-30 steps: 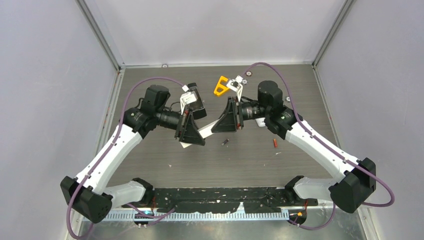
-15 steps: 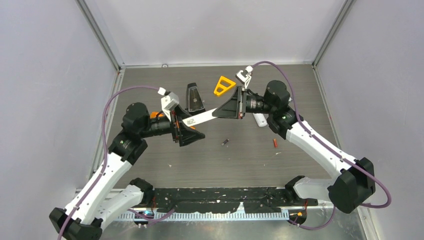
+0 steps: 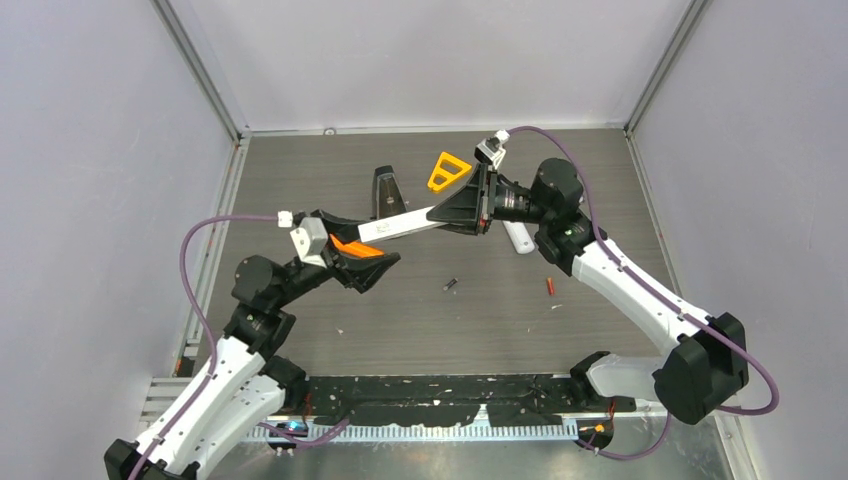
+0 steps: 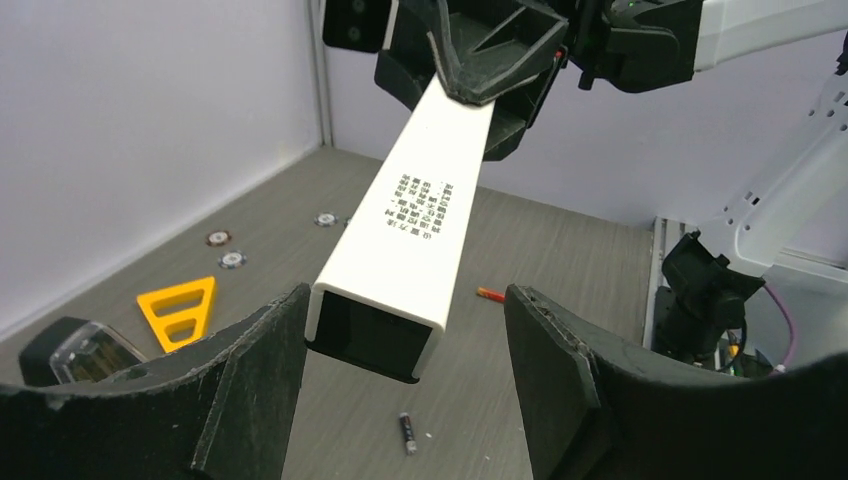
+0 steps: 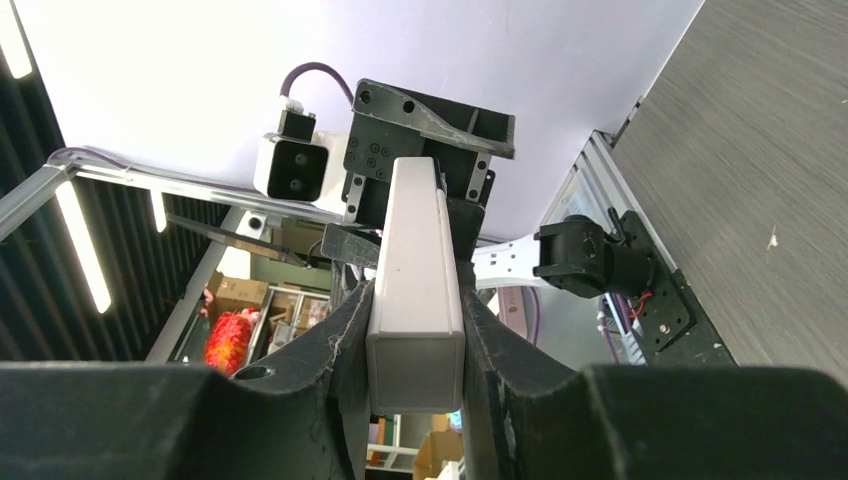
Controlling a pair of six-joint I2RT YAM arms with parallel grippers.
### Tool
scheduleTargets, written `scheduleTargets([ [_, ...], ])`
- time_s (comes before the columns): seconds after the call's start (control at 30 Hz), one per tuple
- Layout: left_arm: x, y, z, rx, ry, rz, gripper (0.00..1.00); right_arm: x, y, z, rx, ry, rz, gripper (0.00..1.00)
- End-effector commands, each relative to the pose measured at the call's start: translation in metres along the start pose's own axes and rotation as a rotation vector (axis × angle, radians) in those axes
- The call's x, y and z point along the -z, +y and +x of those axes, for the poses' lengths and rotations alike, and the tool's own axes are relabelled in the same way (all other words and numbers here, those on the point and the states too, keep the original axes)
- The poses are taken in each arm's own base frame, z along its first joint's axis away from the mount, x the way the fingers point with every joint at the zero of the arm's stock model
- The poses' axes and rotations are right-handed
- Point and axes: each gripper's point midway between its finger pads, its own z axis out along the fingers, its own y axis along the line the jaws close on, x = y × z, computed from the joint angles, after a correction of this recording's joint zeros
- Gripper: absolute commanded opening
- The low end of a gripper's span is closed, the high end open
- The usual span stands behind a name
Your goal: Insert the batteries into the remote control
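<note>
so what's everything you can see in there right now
remotes: two, white; one held up in the air, one lying flat, partly hidden by the right arm
batteries: two seen; dark grey one lying near the centre, red one to its right
triangle: one, yellow, towards the back
black wedge: one, black with a clear face, left of the triangle
discs: three, silver, near the wall in the left wrist view
table: one, grey wood grain, under everything
left gripper: one, black, open, fingers either side of the raised remote's free end
right gripper: one, black, shut on the raised remote's other end
</note>
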Motion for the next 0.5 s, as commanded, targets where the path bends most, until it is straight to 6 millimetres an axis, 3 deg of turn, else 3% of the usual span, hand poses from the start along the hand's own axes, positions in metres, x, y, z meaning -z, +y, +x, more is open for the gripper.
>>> scheduleTargets([
  [0.0, 0.003, -0.004, -0.046, -0.152, -0.171, -0.002, 0.72, 0.003, 0.031, 0.001, 0.041, 0.021, -0.085, 0.05],
  [0.27, 0.004, -0.012, -0.058, -0.165, -0.200, 0.025, 0.73, 0.005, 0.031, 0.007, 0.017, 0.047, -0.092, 0.05],
  [0.47, 0.000, -0.008, -0.051, -0.131, -0.182, 0.024, 0.61, 0.004, 0.035, 0.005, -0.004, 0.045, -0.131, 0.05],
])
